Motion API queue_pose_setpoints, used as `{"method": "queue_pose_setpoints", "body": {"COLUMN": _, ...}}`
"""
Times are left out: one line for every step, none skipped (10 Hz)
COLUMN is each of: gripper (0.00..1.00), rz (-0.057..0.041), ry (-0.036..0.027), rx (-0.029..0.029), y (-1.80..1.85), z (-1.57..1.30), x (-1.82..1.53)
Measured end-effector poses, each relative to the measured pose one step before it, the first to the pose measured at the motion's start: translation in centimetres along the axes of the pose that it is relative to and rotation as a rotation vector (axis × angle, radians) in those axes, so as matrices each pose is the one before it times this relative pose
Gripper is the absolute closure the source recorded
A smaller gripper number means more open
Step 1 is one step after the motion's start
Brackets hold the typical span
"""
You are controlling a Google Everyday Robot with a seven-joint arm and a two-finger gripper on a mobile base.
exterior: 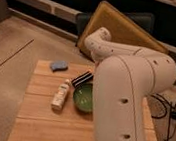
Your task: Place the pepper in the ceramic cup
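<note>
Wooden table (37, 122), seen from above. L to R: blue sponge-like pad (59, 65) near back edge, small bottle (60, 95) lying flat, striped black-and-white block (82, 78), green bowl (84, 98) w/ nothing visible inside. Bulky white robot arm (128, 92) covers the right side; gripper hidden behind it, state unknown. Pepper, ceramic cup not visible.

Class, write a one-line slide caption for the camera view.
White robot arm hides its end effector over a wooden table holding green bowl, bottle, striped block.
</note>
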Motion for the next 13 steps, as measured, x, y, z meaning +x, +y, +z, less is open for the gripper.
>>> {"method": "queue_pose_setpoints", "body": {"gripper": 0.94, "rz": 0.00037, "ry": 0.00360, "rx": -0.00108, "y": 0.042, "z": 0.120, "x": -0.153}}
{"method": "queue_pose_setpoints", "body": {"gripper": 0.90, "rz": 0.00109, "ry": 0.00533, "rx": 0.00431, "y": -0.177, "z": 0.089, "x": -0.081}}
{"method": "queue_pose_setpoints", "body": {"gripper": 0.81, "rz": 0.00172, "ry": 0.00232, "rx": 0.00139, "y": -0.111, "z": 0.033, "x": -0.068}}
{"method": "queue_pose_setpoints", "body": {"gripper": 0.71, "rz": 0.00138, "ry": 0.00177, "rx": 0.00120, "y": -0.059, "z": -0.015, "x": -0.050}}
{"method": "queue_pose_setpoints", "body": {"gripper": 0.61, "rz": 0.00046, "ry": 0.00215, "rx": -0.00046, "y": 0.007, "z": -0.002, "x": -0.005}}
{"method": "queue_pose_setpoints", "body": {"gripper": 0.50, "rz": 0.00040, "ry": 0.00298, "rx": -0.00137, "y": 0.050, "z": -0.009, "x": 0.055}}
{"method": "queue_pose_setpoints", "body": {"gripper": 0.43, "rz": 0.00003, "ry": 0.00295, "rx": -0.00096, "y": 0.052, "z": 0.024, "x": 0.096}}
{"method": "queue_pose_setpoints", "body": {"gripper": 0.35, "rz": 0.00183, "ry": 0.00496, "rx": -0.00253, "y": 0.073, "z": 0.050, "x": 0.152}}
{"method": "queue_pose_setpoints", "body": {"gripper": 0.35, "rz": 0.00097, "ry": 0.00344, "rx": -0.00105, "y": 0.031, "z": 0.061, "x": 0.121}}
{"method": "queue_pose_setpoints", "body": {"gripper": 0.35, "rz": 0.00128, "ry": 0.00250, "rx": -0.00216, "y": 0.024, "z": -0.016, "x": 0.062}}
{"method": "queue_pose_setpoints", "body": {"gripper": 0.35, "rz": -0.00002, "ry": 0.00358, "rx": -0.00227, "y": 0.048, "z": 0.027, "x": 0.117}}
{"method": "queue_pose_setpoints", "body": {"gripper": 0.35, "rz": 0.00034, "ry": 0.00377, "rx": -0.00262, "y": 0.034, "z": 0.014, "x": 0.108}}
{"method": "queue_pose_setpoints", "body": {"gripper": 0.35, "rz": -0.00023, "ry": 0.00298, "rx": -0.00175, "y": 0.034, "z": 0.033, "x": 0.084}}
